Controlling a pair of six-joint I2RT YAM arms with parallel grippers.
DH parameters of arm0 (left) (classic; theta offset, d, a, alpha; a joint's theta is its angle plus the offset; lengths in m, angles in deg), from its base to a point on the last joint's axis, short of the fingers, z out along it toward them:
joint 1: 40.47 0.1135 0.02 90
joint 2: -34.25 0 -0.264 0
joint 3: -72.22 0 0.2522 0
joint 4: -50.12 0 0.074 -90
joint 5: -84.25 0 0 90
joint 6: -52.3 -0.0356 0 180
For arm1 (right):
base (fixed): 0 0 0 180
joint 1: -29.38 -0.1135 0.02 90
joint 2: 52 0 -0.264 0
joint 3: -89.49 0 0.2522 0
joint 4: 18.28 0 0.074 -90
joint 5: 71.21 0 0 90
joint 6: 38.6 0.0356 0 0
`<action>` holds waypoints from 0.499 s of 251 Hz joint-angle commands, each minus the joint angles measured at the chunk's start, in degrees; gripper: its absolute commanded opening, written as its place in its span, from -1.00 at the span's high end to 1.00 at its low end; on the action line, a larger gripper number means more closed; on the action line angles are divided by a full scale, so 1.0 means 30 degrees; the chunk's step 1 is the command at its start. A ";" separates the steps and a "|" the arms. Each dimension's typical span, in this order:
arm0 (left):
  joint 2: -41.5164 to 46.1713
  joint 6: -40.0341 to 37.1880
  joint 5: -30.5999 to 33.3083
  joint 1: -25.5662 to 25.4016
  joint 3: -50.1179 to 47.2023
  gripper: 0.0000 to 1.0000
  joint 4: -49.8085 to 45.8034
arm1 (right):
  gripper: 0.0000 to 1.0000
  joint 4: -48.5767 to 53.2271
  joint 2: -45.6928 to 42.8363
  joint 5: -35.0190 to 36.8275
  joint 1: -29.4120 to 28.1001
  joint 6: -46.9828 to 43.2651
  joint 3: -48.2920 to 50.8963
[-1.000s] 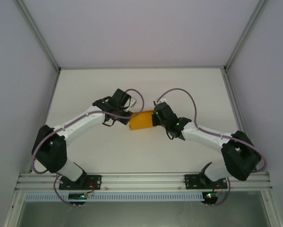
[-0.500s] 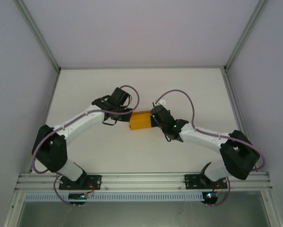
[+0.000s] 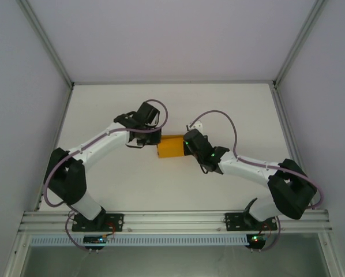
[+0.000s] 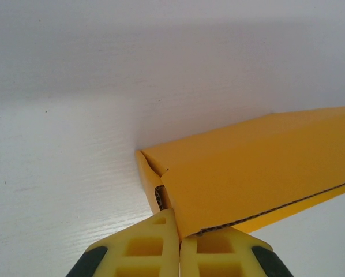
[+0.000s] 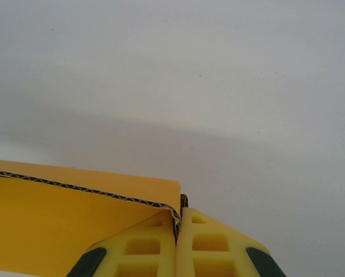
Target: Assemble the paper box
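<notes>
Table (image 3: 236, 107): bent arms (image 3: 100, 145) (jaws clamped) pinch paper box (image 3: 170, 148).

The orange-yellow paper box (image 4: 259, 167) is thin corrugated card: matt and smooth on its faces, with a raw cut edge showing dark wavy fluting. The flat white table (image 4: 74, 144) looks matt, with a faint fine grain. The left gripper (image 4: 179, 225) and right gripper (image 5: 177, 225) have yellow moulded plastic fingers — smooth, slightly satin, with dark inset patches.

Above the table (image 3: 230, 109), paper box (image 3: 170, 148) between left claw (image 3: 154, 141) and right claw (image 3: 187, 146)
</notes>
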 commanded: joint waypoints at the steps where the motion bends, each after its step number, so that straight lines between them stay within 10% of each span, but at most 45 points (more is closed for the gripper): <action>1: -0.0595 0.0741 -0.1181 -0.0178 0.0887 0.86 -0.0921 | 1.00 0.1889 0.0698 -0.1272 -0.0430 0.0566 0.0763; 125: 0.0113 -0.0163 0.2375 -0.1676 -0.2250 0.89 0.0534 | 1.00 0.2183 0.0363 -0.0924 -0.0458 0.0549 0.1080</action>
